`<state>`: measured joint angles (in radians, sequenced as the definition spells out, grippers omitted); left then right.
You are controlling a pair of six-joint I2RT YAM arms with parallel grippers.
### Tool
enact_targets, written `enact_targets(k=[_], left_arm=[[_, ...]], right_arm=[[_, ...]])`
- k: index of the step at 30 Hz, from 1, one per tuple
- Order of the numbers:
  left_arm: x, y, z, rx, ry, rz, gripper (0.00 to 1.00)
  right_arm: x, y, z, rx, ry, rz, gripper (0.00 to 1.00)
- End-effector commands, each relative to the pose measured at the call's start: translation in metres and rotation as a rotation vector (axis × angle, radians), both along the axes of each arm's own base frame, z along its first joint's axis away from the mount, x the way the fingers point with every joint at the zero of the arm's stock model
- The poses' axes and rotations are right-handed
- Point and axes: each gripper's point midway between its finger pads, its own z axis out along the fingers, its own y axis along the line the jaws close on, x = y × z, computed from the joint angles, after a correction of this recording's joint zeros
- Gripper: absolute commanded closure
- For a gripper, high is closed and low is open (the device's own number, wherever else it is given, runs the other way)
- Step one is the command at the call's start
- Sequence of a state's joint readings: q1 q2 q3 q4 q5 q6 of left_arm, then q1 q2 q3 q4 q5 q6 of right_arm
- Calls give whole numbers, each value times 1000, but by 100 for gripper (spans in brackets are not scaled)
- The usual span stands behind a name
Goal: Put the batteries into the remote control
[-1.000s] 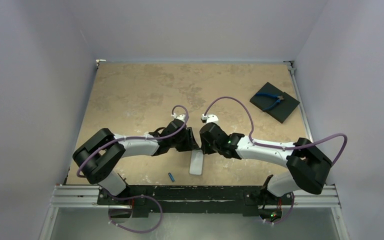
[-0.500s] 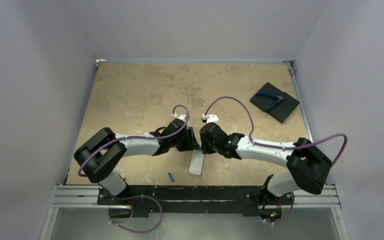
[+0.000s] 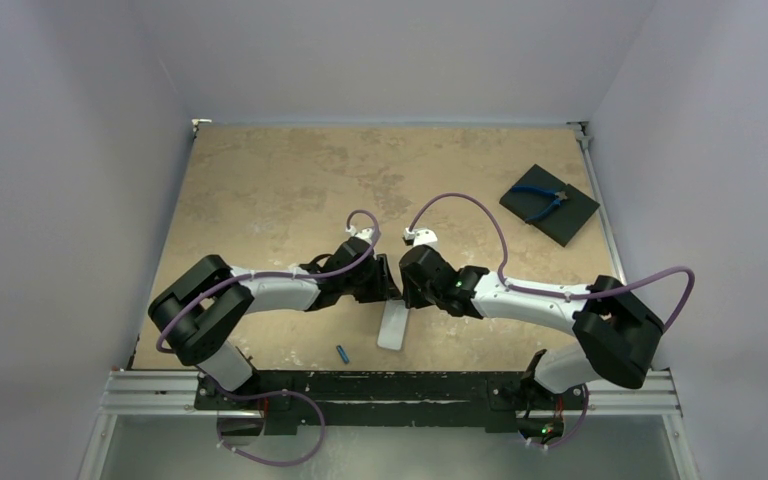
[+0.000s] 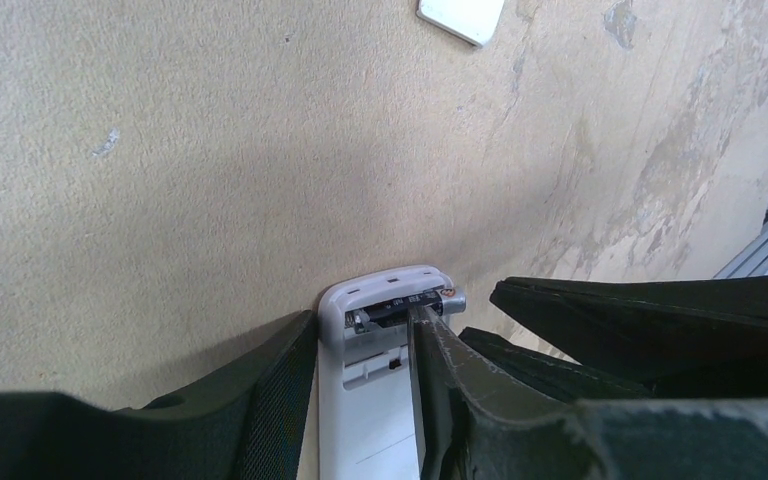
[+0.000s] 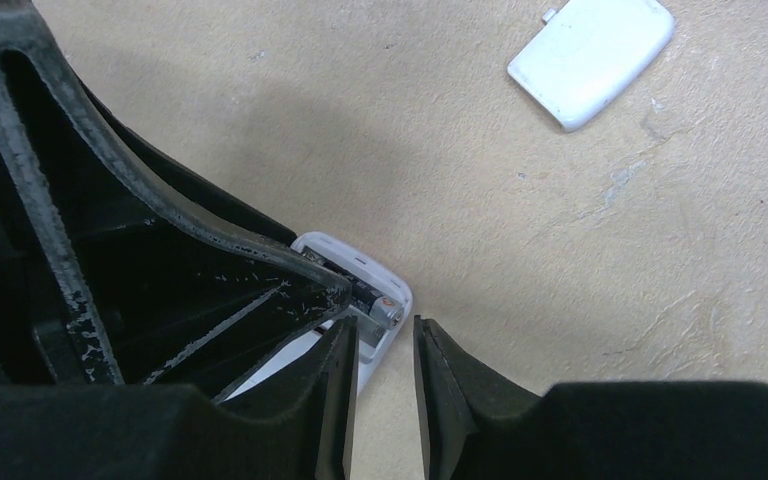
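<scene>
Holds the left gripper at the remote control (image 4: pixel 370 430), one dark finger at its left long side, the other over the open battery bay (image 4: pixel 385 315). Lies back-up on the table (image 3: pixel 260 190), white and plain, bay end pointing away from the left wrist camera.

Inside that bay, just ahead of the left fingertips: a dark battery (image 4: pixel 392 312) laid crosswise, metal end poking out at the corner nearest the other arm.

Hovers the right gripper (image 5: pixel 382 335) at that same corner, jaws parted only a sliver, nothing visibly pinched between them; battery tip just beyond the fingertips.

Farther ahead of both grippers, flat on the table: the white battery cover (image 5: pixel 592 60), apart from the remote control.

Behind the left gripper, toward the arm bases: the blue battery (image 3: pixel 342 352), alone, near the remote control's near end.

Well off past the right arm, at the table's far side: a black square pad (image 3: pixel 570 222) carrying blue-handled pliers (image 3: pixel 540 200).
</scene>
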<state>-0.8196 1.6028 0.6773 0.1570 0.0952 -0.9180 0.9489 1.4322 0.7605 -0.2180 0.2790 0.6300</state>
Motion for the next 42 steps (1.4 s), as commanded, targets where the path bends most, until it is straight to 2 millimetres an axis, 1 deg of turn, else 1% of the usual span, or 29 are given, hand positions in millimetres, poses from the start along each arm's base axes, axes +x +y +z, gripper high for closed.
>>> enact_targets(k=[1,8,13,17,19,24,27,34,38,42], left_arm=[[3,-6,7,0,-36,-34,61],[8,2,24,38,-87,-29,59],[10,12,38,67,-125,-16,58],[1,24,41,93,-115,-19,58],[0,32,42,114,-127,-1,58],[-12,49,47,129,-128,5,57],[-18,61,51,142,-135,17,57],[-29,86,73,136,-182,57,57],[-33,92,82,127,-200,64,57],[-35,97,83,132,-206,67,56]], right_arm=[[6,0,11,21,-29,-29,67],[7,0,16,0,-43,4,66],[8,1,23,-17,-69,60,59],[10,5,29,-53,-88,132,54],[11,7,30,-85,-91,187,53],[12,14,33,-151,-96,318,52],[11,20,31,-171,-82,382,52],[11,26,23,-207,-55,445,50],[13,27,17,-231,-39,459,50],[15,27,9,-252,-23,456,50]])
